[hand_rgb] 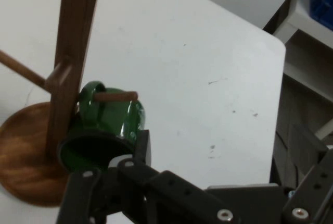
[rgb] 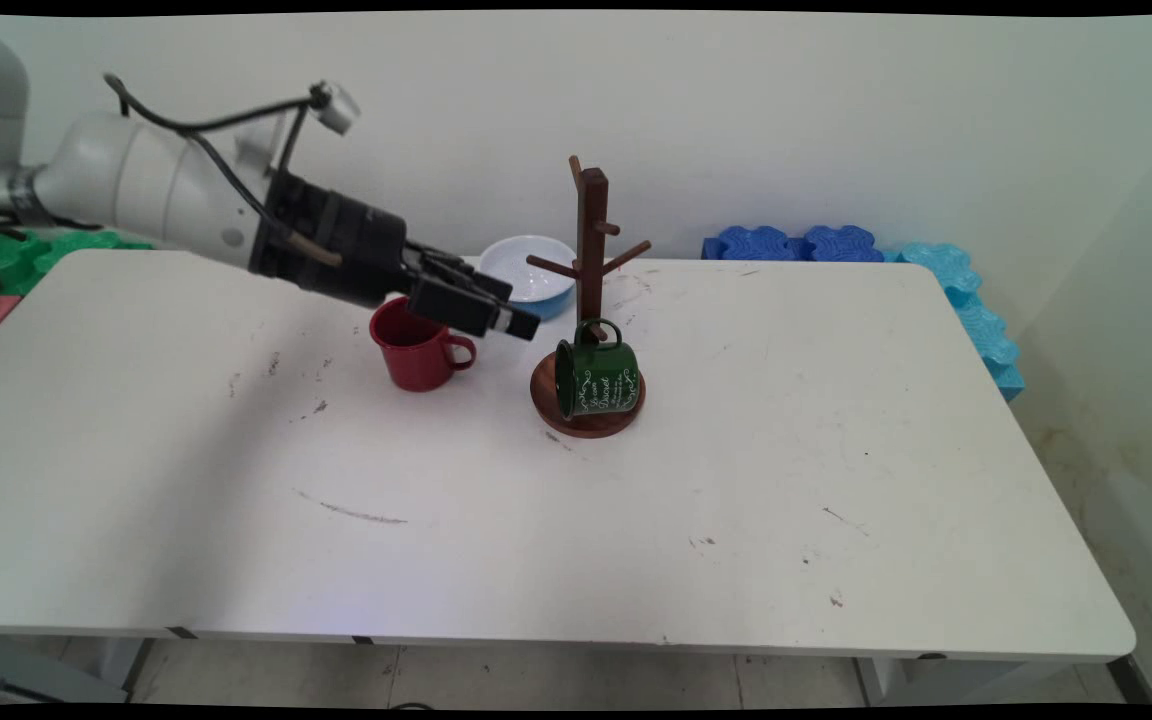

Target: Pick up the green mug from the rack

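My black gripper (rgb: 514, 312) hangs open just left of the wooden mug tree (rgb: 591, 250), with nothing between its fingers. A green mug (rgb: 593, 377) with white lettering hangs by its handle from the tree's lowest peg, tipped on its side over the round base (rgb: 626, 418). In the hand view the green mug (hand_rgb: 106, 125) sits close ahead of the left finger (hand_rgb: 142, 148), on its peg beside the tree's post (hand_rgb: 70, 62); the gripper (hand_rgb: 229, 148) does not touch it. A red mug (rgb: 418, 352) stands upright on the table, right behind and below the gripper.
A white bowl with a blue outside (rgb: 530, 270) sits behind the mug tree near the table's far edge. Blue foam blocks (rgb: 801, 243) line the wall and the right side; green and red ones (rgb: 6, 258) lie at the far left.
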Controlling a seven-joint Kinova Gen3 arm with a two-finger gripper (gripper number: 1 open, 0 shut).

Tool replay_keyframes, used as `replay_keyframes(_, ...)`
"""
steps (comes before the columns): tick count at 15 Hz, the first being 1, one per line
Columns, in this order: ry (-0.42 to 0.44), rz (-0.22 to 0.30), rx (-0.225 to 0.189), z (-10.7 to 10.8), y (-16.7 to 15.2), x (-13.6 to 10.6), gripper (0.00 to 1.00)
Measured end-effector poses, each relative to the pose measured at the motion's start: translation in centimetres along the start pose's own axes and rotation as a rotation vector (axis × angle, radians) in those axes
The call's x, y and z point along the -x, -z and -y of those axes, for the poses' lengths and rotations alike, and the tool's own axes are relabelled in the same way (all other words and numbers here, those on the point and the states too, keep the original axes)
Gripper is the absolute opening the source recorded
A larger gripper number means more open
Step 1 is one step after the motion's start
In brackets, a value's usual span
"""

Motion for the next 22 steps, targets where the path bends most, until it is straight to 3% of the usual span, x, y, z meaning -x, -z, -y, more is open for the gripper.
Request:
replay_keyframes(10,0.039,0.047,-0.038,1.6,-4.4,3.7,1.0)
replay_keyframes(22,0.046,0.073,-0.047,2.8,-9.6,5.2,1.0)
